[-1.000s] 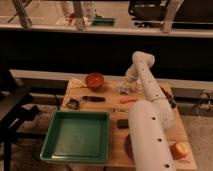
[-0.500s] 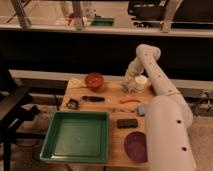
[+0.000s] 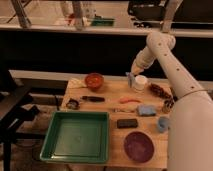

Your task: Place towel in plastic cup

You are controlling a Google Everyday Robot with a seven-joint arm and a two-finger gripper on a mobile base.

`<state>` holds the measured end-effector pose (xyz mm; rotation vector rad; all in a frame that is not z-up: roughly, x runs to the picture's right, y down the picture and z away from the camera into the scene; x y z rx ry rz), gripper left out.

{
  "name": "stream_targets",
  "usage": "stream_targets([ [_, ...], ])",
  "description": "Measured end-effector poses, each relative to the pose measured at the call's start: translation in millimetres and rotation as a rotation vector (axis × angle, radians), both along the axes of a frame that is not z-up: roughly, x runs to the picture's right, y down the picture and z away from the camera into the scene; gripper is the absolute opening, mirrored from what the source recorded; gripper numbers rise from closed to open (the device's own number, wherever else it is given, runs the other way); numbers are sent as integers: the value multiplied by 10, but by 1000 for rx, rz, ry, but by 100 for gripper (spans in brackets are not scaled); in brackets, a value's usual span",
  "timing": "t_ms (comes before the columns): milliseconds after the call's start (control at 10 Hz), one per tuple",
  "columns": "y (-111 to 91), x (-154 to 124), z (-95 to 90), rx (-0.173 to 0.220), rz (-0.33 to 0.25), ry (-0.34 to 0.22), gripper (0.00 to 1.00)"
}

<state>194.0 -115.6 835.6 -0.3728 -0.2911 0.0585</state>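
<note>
The plastic cup is short and white and stands at the back of the wooden table, right of centre. My gripper hangs from the white arm just left of the cup's rim. It is shut on the towel, a small pale blue-grey cloth dangling at its tip. The towel hangs beside the cup's left wall, not inside it. The fingers themselves are mostly in view above the cloth.
A red bowl and a cream cloth sit at back left. A green tray fills front left. A purple plate, black block, blue pad, blue mug and orange item lie around the table.
The arm's large lower body swung right, uncovering the purple plate and black block. The gripper rose from the table top and now hangs beside the cup.
</note>
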Motion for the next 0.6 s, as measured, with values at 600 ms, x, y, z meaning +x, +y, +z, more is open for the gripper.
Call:
stream_targets([
  [600, 224, 113, -433, 27, 22, 39, 0],
])
